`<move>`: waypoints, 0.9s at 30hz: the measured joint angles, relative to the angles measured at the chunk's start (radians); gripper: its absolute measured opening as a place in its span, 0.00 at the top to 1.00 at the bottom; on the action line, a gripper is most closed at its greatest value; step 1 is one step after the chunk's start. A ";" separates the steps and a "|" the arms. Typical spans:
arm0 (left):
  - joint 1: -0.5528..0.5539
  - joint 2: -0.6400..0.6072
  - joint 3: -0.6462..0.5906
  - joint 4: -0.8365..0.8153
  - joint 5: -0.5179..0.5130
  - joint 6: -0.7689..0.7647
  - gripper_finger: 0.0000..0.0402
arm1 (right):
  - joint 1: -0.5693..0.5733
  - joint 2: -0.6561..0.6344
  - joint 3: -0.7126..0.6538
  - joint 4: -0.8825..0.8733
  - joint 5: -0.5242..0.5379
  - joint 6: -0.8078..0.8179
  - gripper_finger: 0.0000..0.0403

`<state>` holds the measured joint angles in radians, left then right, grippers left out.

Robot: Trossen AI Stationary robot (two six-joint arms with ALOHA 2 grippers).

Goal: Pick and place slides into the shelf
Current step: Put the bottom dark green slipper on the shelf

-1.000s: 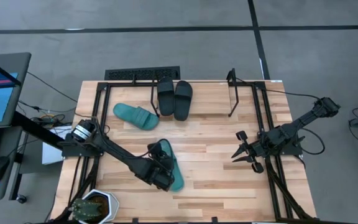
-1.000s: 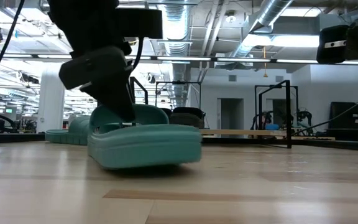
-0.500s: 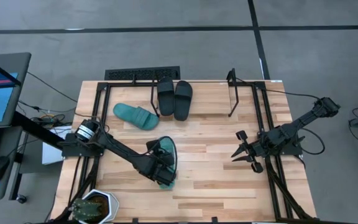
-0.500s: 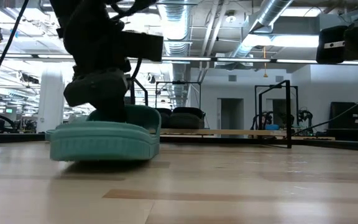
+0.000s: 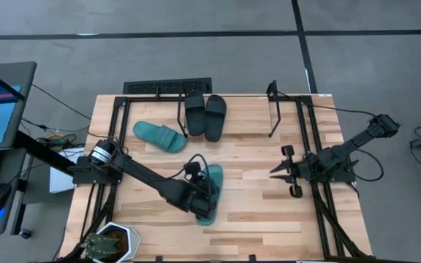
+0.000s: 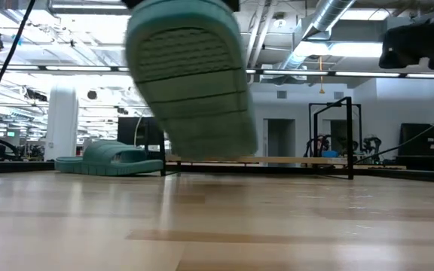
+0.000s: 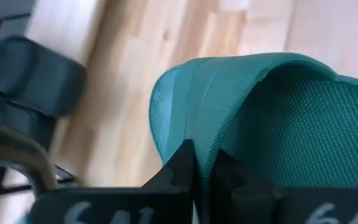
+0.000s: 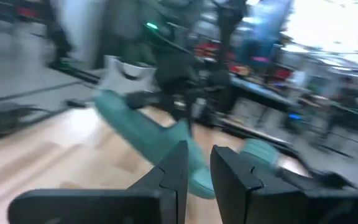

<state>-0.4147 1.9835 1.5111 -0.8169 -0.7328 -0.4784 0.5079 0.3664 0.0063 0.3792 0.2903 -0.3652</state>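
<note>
1. One teal slide [image 5: 211, 191] hangs clear of the surface [image 5: 254, 157], tilted with its ribbed sole showing in the low view.
2. The left gripper [image 5: 199, 196] holds it, jaws clamped on the strap edge.
3. The other teal slide [image 5: 159, 136] lies flat beside two black slides [image 5: 205, 115] at the shelf [image 5: 272, 109].
4. The right gripper [image 5: 282, 172] hovers well apart at the surface's right side, jaws narrow and holding nothing.
</note>
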 joint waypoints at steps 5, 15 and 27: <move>0.048 0.000 0.044 -0.003 -0.041 0.079 1.00 | 0.000 0.000 0.000 0.025 0.196 -0.009 0.85; 0.125 0.000 0.058 0.028 -0.094 0.203 1.00 | 0.017 0.084 0.010 -0.001 0.160 0.158 0.90; 0.128 0.000 0.058 0.137 -0.131 0.309 1.00 | -0.007 0.442 0.134 0.100 0.225 0.367 0.82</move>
<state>-0.2867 1.9835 1.5688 -0.6803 -0.8633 -0.1697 0.5007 0.8081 0.1405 0.4793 0.5156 0.0013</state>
